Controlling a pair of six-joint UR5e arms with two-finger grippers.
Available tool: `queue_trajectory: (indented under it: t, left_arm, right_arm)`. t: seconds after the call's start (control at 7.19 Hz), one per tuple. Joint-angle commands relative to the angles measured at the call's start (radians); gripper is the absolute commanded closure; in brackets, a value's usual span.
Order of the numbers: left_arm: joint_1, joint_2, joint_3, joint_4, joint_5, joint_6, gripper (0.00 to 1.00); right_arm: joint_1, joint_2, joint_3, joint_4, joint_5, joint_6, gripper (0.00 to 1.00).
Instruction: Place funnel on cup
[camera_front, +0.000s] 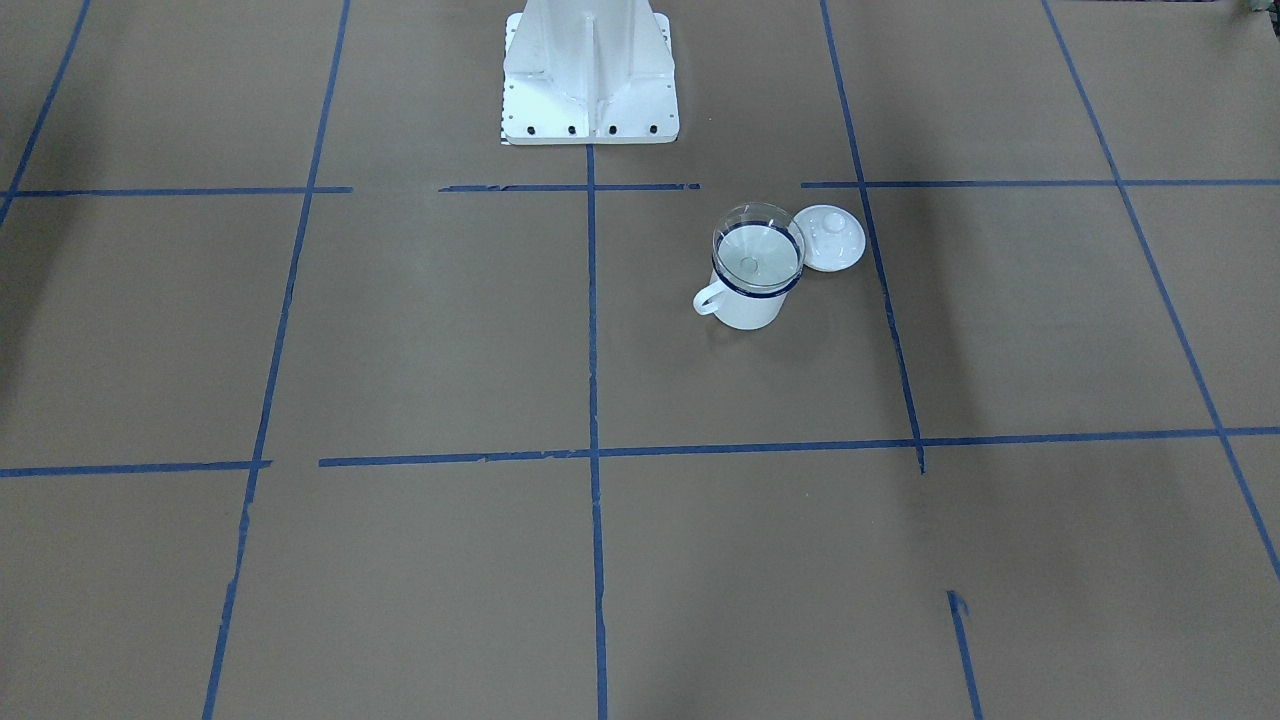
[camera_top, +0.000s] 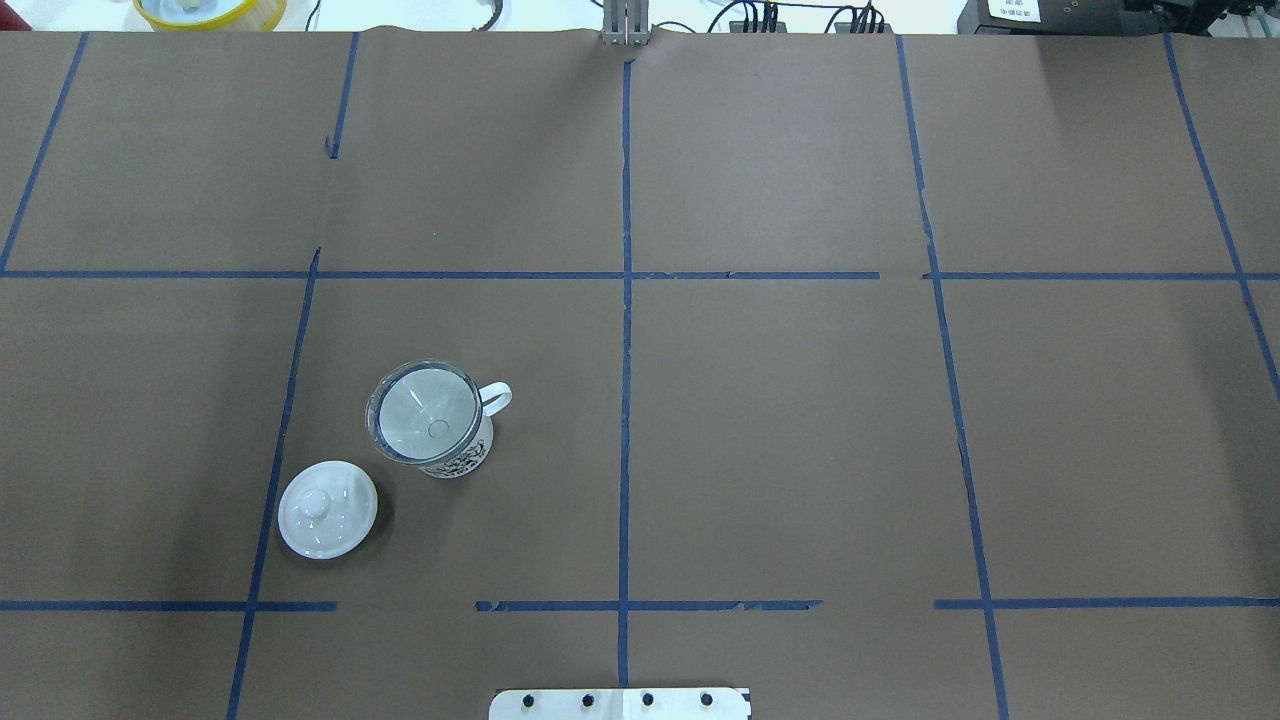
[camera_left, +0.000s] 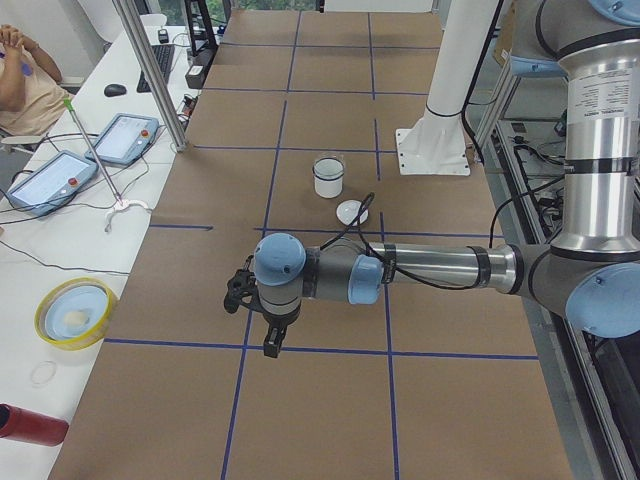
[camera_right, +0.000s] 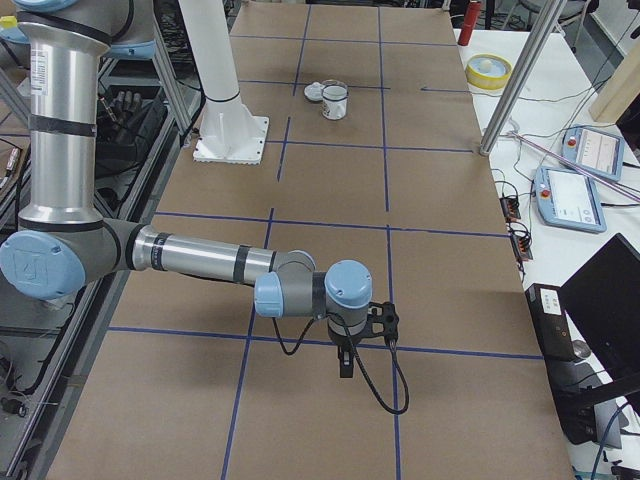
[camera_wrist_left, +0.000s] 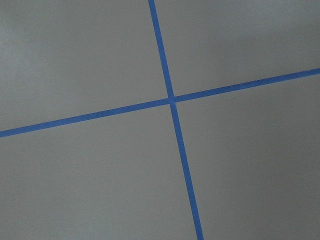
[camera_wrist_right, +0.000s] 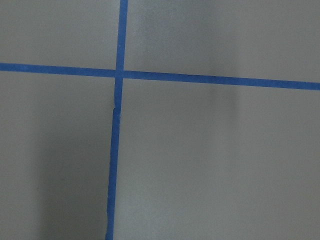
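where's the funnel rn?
Overhead view: the funnel sits in the mouth of the cup, on the robot's left half of the table, with the white lid lying close by, nearer the robot.

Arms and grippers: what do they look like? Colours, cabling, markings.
Both match: the left arm and right arm are silver tubular links joined by rounded grey joints with light-blue caps. A loose black cable loops at each wrist. The left gripper and right gripper are black. No markings readable at this size.
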Motion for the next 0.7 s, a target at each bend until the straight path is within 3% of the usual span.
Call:
queue_trajectory:
  t: [0.0, 0.56]
  left_arm:
    - [-0.001, 0.000, 0.000, 0.003, 0.001, 0.000, 0.00]
    - [-0.001, 0.013, -0.002, 0.003, 0.000, 0.000, 0.00]
  right_arm:
    - [0.000, 0.000, 0.000, 0.000, 0.000, 0.000, 0.00]
    - [0.000, 0.000, 0.000, 0.000, 0.000, 0.000, 0.00]
